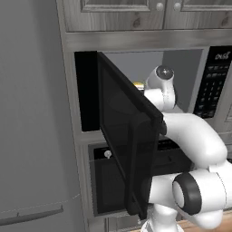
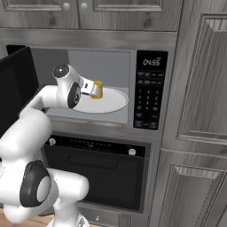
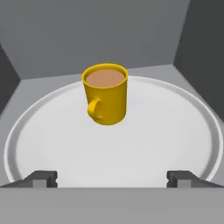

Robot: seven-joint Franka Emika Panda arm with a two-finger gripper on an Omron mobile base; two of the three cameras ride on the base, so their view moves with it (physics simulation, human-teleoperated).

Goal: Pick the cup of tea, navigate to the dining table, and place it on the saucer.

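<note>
1. The grey wood cabinets (image 2: 199, 111) fill the wall around a built-in microwave (image 2: 102, 84), with an oven (image 2: 99, 177) directly below it.
2. The microwave door (image 1: 122, 136) is swung fully open toward the left, its dark pane edge-on in the left base view.
3. The white arm (image 2: 31, 133) reaches from below up into the open microwave cavity.
4. The microwave's control panel (image 2: 150, 91) sits at the right edge of the cavity and shows lit digits at the top.
5. A round white microwave plate (image 3: 175, 144) covers most of the cavity floor.
6. The cup of tea (image 3: 106, 94) stands upright on the plate, toward its rear edge, brown liquid near the brim and its handle turned toward the camera in the hand view.
7. The pincer (image 3: 113, 179) is spread wide and holds nothing; its fingertips (image 3: 41, 178) sit low over the plate's front edge, one on each side, well apart from the cup.
8. In the right base view the cup shows just beyond the hand, over the plate's rear part.
</note>
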